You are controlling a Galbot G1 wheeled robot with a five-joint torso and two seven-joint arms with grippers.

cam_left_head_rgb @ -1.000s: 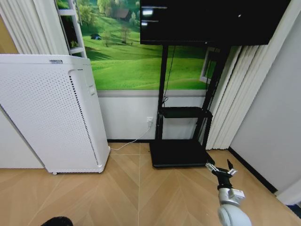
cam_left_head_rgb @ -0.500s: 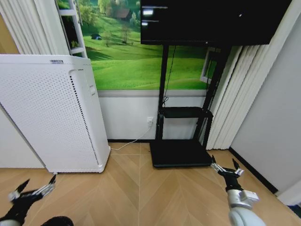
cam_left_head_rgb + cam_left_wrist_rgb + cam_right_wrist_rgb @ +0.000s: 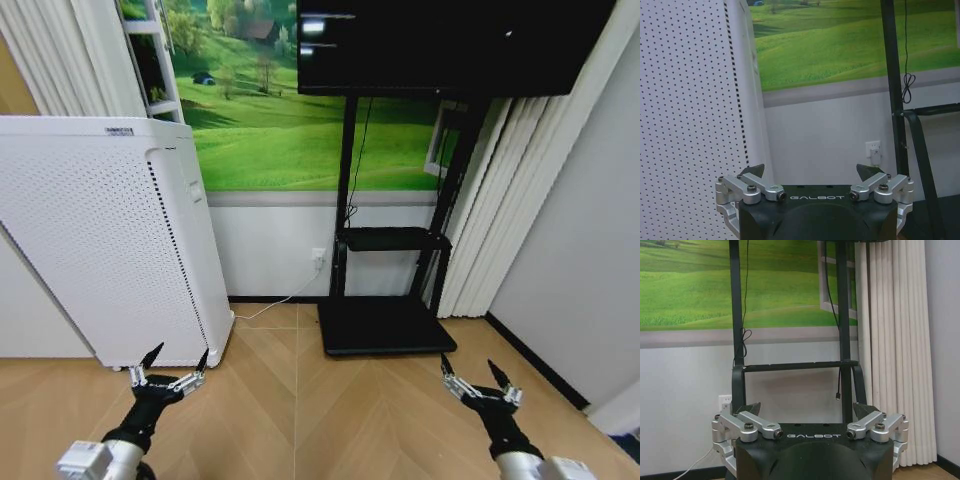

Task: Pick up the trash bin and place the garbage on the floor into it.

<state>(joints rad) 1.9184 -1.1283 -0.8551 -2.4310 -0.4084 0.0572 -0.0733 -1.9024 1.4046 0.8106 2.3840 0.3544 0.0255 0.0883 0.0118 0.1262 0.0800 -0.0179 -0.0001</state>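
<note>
The trash bin and the garbage are out of view. My left gripper (image 3: 166,368) hangs open over the wooden floor, just in front of the white perforated appliance (image 3: 100,240). In the left wrist view the left gripper (image 3: 812,172) holds nothing between its spread fingers. My right gripper (image 3: 476,382) is open low on the right, in front of the black TV stand's base (image 3: 385,325). The right wrist view shows the right gripper (image 3: 807,410) empty, facing the stand and the wall.
A black TV (image 3: 450,45) sits on the stand against a wall with a green landscape mural (image 3: 290,120). White curtains (image 3: 500,220) hang at the right. A cable runs to a wall socket (image 3: 318,256). Bare wooden floor (image 3: 300,410) lies between the arms.
The left arm has risen and swung inward from the lower left edge. The right gripper has risen slightly. Both stay open.
</note>
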